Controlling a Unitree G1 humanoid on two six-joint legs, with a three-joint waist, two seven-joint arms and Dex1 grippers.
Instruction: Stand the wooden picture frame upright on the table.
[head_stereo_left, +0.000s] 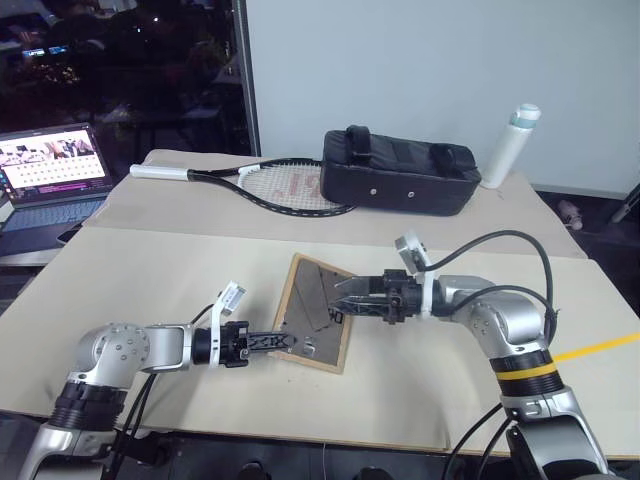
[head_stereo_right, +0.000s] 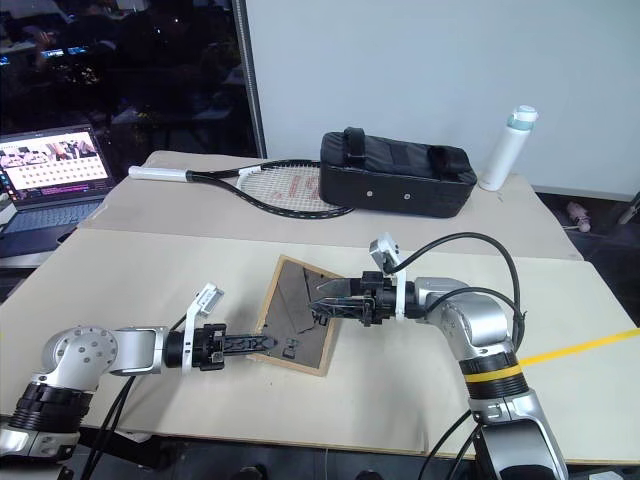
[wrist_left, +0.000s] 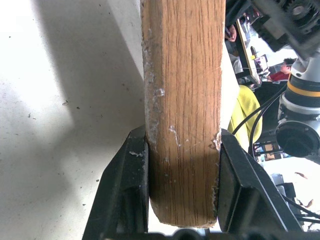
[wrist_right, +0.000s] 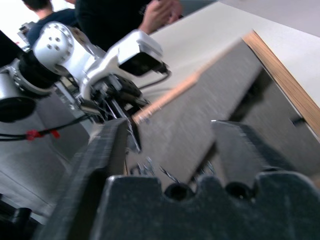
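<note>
In the left eye view, the wooden picture frame (head_stereo_left: 316, 312) sits at the lower centre of the picture on the pale surface (head_stereo_left: 200, 260), tilted up with its grey-brown back and fold-out stand facing the camera. The left end effector (head_stereo_left: 283, 342) comes in from the lower left and is clamped on the frame's lower left edge. The right end effector (head_stereo_left: 345, 299) reaches in from the right, its fingers spread at the back panel near the stand and holding nothing. Behind, in the upper part of the picture, lie a tennis racket (head_stereo_left: 270, 185), a black bag (head_stereo_left: 400, 171) and a white bottle (head_stereo_left: 510, 145); a laptop (head_stereo_left: 50, 180) stands at the far left.

The left wrist view shows the light-wood rail (wrist_left: 182, 110) pinched between the two black fingers (wrist_left: 125, 190), running straight away from them.

The right wrist view has its own fingers (wrist_right: 100, 165) wide apart, the frame's back directly ahead and sloping off to the upper right.

The left arm carries the frame, while the free right one is nearer the stand; the next move seems to turn on that.
</note>
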